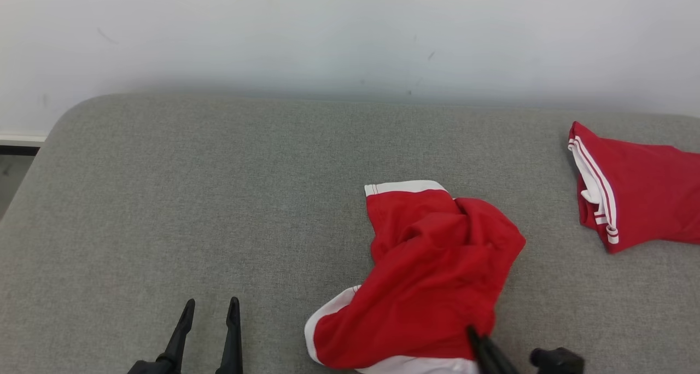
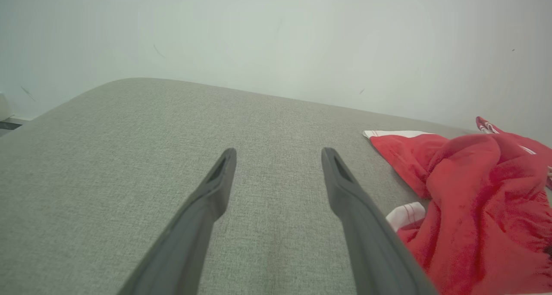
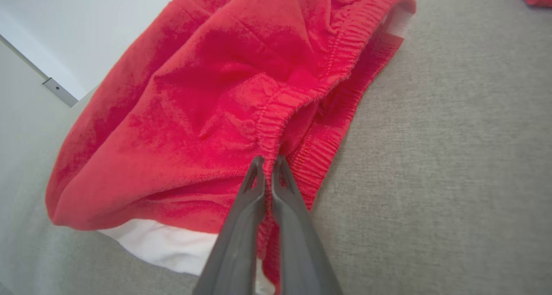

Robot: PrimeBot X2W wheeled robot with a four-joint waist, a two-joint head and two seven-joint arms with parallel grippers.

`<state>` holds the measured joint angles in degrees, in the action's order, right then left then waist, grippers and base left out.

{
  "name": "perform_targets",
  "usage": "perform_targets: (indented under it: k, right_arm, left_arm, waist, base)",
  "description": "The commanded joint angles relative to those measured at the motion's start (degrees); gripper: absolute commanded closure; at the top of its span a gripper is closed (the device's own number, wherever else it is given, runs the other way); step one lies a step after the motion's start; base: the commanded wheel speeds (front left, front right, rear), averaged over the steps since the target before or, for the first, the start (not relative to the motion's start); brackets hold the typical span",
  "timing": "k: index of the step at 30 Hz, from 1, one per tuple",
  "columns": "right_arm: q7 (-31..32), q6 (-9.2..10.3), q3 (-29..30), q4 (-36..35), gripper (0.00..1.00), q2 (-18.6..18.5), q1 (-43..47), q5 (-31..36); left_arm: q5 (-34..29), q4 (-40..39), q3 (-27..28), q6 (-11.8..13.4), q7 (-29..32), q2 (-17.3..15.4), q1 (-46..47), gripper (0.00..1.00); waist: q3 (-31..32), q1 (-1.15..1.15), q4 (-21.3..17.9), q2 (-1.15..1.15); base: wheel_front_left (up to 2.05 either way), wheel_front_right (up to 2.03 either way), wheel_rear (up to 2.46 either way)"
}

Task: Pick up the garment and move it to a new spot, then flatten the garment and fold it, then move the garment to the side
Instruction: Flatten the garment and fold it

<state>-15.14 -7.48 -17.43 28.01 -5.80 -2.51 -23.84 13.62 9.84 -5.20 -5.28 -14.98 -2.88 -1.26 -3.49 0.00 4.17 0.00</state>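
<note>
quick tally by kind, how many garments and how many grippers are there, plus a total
red garments: 2, crumpled garment in the middle, second garment off to the right
grippers: 2, left gripper with jaws open, right gripper shut on the crumpled garment's waistband
total: 4

Your garment (image 1: 437, 275) is red with white edges. The other cloth (image 1: 645, 193) has white stripes. The cushion (image 1: 191, 199) is grey.

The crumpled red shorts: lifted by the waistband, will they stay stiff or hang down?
Probably floppy: the red shorts lie in soft folds, so they should hang. Likely light, thin cloth. The right end effector pinches one waistband point, so the rest may droop.
</note>
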Motion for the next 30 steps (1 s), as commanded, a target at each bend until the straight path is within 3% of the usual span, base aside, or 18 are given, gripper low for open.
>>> perform_targets:
  k: [1,7,12,13,14,22,30]
  right_arm:
    - [-0.1,-0.04,1.6,-0.8,1.00,-0.7,-0.3,0.5]
    - [-0.1,-0.04,10.6,-6.2,1.00,-2.7,4.7,3.0]
    - [-0.1,-0.04,12.6,-5.9,1.00,-4.3,7.5,3.5]
    - [-0.1,-0.04,12.7,-5.9,0.71,-4.6,7.3,3.6]
    - [-0.1,-0.04,13.2,-6.5,0.01,-4.8,6.8,4.0]
    - [-0.1,-0.04,16.0,-13.4,0.00,-2.0,7.4,6.8]
    - [-0.1,-0.04,14.7,-14.0,0.00,-0.2,7.5,7.7]
  left_arm:
    - [0.3,0.2,0.1,0.2,-0.1,0.0,-0.8,0.00]
    - [1.1,1.7,-0.5,-0.2,-0.1,0.0,-0.2,0.00]
    - [1.3,2.7,-1.6,-0.5,-0.1,0.0,0.8,0.00]
    - [1.2,3.0,-2.0,-0.6,-0.1,0.0,1.0,0.00]
    - [1.1,3.4,-2.5,-0.7,-0.1,0.0,1.2,0.00]
    - [-0.2,7.8,-8.4,-2.1,-0.1,0.0,4.3,0.00]
    - [3.3,17.8,-19.0,-2.1,-0.1,-1.0,8.6,0.00]
  waist:
    - [-0.1,0.00,-0.1,0.00]
    - [-0.1,0.00,-0.7,0.00]
    - [-0.1,0.00,-1.8,0.00]
    - [-0.1,0.00,-2.1,0.00]
    - [-0.1,0.00,-2.4,0.00]
    - [0.2,0.00,-3.5,0.00]
    - [0.4,0.00,-5.3,0.00]
  base:
    - [0.00,0.00,0.00]
    - [0.00,0.00,0.00]
    - [0.00,0.00,0.00]
    - [0.00,0.00,0.00]
    - [0.00,0.00,0.00]
    - [0.00,0.00,0.00]
    - [0.00,0.00,0.00]
